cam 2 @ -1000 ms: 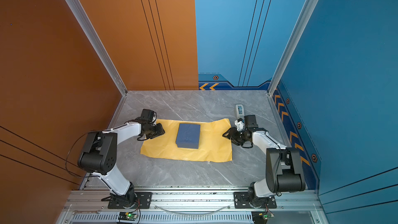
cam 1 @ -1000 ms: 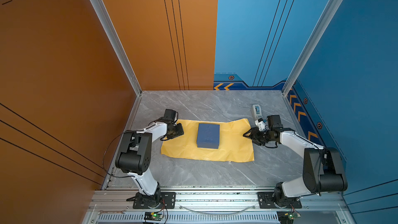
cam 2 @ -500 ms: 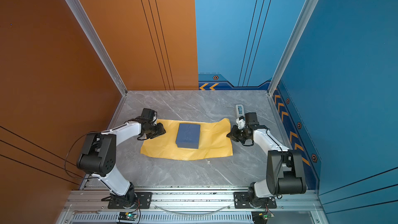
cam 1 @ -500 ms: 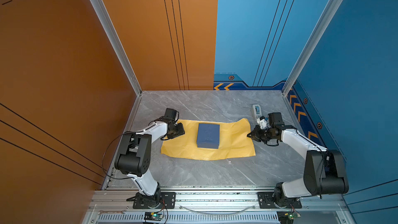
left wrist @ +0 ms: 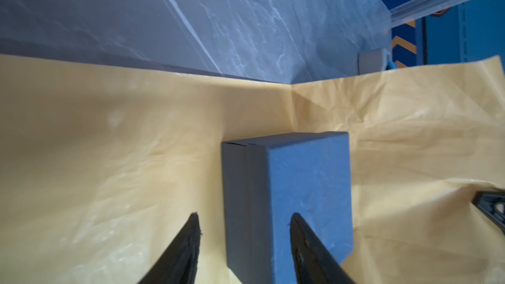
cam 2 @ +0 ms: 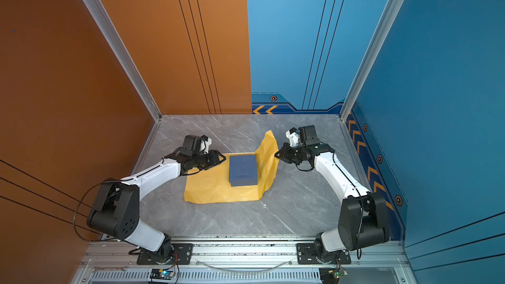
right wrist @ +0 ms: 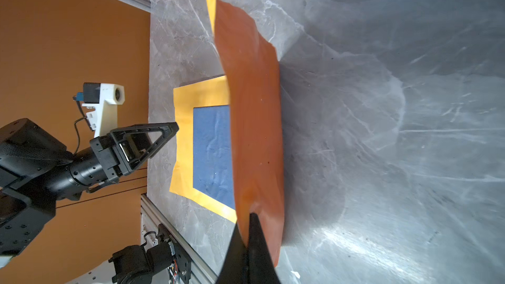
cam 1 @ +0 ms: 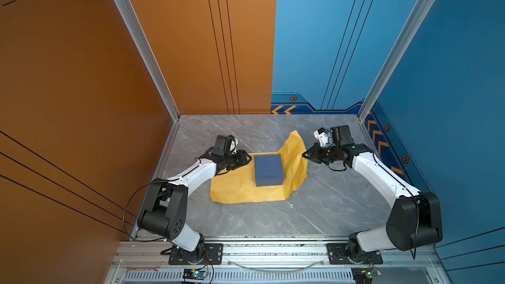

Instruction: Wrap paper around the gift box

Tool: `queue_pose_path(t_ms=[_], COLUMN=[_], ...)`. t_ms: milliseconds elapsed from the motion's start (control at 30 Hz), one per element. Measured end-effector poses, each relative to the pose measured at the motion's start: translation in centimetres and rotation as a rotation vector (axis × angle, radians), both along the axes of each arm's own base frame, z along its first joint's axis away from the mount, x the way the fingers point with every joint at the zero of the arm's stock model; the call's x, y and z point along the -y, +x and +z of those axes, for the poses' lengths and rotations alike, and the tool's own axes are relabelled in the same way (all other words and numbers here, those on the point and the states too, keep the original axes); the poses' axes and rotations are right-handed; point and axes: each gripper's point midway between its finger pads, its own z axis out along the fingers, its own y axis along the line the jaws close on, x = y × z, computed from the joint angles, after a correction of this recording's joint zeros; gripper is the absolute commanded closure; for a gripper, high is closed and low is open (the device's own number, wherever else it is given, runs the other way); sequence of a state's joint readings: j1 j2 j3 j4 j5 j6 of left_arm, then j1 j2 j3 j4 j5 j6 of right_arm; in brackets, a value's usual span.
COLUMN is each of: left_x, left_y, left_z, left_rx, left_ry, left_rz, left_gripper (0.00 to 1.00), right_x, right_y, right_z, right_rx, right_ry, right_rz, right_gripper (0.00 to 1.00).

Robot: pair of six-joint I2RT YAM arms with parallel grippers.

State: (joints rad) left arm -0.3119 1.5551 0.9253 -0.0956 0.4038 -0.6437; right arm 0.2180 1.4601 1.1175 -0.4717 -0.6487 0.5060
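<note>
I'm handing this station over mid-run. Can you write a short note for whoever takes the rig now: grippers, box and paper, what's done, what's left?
Right gripper: shut on the paper's right edge, holding it raised beside the gift box, orange face outward.
Left gripper: open, holding nothing, at the box's left side above the paper.
Gift box: lying on the paper's yellow face.
Done: box set on the sheet, right flap gripped and raised.
Left: fold the flaps over the box and close the ends; nothing covers it yet.
</note>
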Motion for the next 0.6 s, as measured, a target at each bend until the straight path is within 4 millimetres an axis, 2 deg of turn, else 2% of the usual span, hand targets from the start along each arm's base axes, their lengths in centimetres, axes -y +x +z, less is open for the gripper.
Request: queue_pose_path(t_ms=[167,367,600], left_x=[2.2,2.4,2.1], left_y=[0.2,0.6,0.9], left_z=[0.2,-0.1,-0.1], left_rx=[0.013,0.012,0.02], left_ry=[-0.076,-0.098,-0.117], left_rz=[-0.028,-0.013,0.008], left_gripper=[0.46,0.46,0.47], right_x=[-3.2,-6.4,-9.4], right_y=[0.0,0.1,0.1], right_z=[0.8,1.0,-0.4], right_rx=[-0.004,-0.008,-0.041], right_ry=[0.006,-0.028,-0.073], right_rz=[0.05,0.08,0.102], right_gripper=[1.0,1.0,1.0])
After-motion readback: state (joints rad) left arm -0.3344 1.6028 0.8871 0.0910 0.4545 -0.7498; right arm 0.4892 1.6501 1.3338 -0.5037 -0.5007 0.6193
